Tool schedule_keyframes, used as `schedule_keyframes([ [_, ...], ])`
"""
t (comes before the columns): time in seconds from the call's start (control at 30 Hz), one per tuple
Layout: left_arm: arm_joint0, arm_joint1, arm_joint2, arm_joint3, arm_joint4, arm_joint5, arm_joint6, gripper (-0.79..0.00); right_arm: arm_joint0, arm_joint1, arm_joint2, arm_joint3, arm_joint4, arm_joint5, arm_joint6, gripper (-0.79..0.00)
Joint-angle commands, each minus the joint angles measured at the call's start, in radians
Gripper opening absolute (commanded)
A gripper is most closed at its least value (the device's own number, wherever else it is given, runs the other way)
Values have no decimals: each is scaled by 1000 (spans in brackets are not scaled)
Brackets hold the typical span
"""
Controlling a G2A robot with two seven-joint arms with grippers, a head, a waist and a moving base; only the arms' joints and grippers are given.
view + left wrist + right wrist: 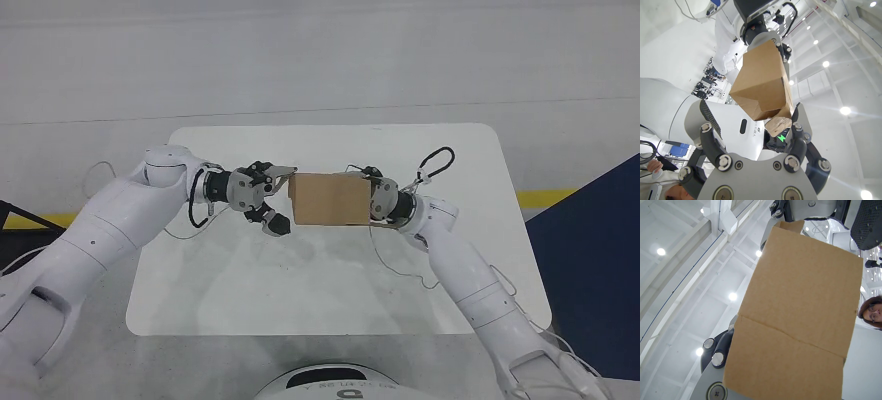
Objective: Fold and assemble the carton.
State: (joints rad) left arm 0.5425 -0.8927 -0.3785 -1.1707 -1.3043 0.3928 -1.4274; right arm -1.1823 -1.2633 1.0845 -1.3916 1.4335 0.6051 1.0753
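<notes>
The carton [328,199] hangs in the air over the middle of the worktop [300,290], a brown sleeve of thin card, partly opened, lying lengthwise between the 2 arms. The right pincer [376,198] is closed on its right end, pinching the card flat there. At the other end a crumpled flap [779,125] sticks out, and the left pincer [281,199] sits around that end with its 2 fingers spread wide, gripping nothing; 1 finger [797,113] is just beside the carton's corner. I'd say it is light and springy, stiff only along its creases, and dents easily, as the flap shows. It looks best held by a flat panel or along a fold near an end, pressed gently, not by the loose flap's edge.
</notes>
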Motion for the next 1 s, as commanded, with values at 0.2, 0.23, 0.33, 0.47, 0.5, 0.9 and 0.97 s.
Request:
schedule_keyframes([
  [0.2,-15,-8,37,30,-1,-52,-52,0,2,-1,10,20,24,1,-7,-785],
  [0.23,-15,-7,39,31,-4,-56,-56,0,3,-2,11,24,28,-1,-11,-785],
  [0.33,-13,-4,43,28,-5,-60,-60,0,4,-3,13,30,39,-9,-22,-785],
  [0.47,-7,-4,44,4,9,-50,-50,0,4,-6,14,32,35,-36,-56,-785],
  [0.5,-5,-5,44,-4,13,-47,-47,0,3,-6,14,32,36,-41,-62,-785],
  [0.9,39,2,-29,22,-4,-38,-38,0,-8,-8,24,20,42,-49,-77,-785],
  [0.97,49,5,-37,22,-3,-33,-32,0,-10,-8,24,18,41,-47,-76,-785],
])
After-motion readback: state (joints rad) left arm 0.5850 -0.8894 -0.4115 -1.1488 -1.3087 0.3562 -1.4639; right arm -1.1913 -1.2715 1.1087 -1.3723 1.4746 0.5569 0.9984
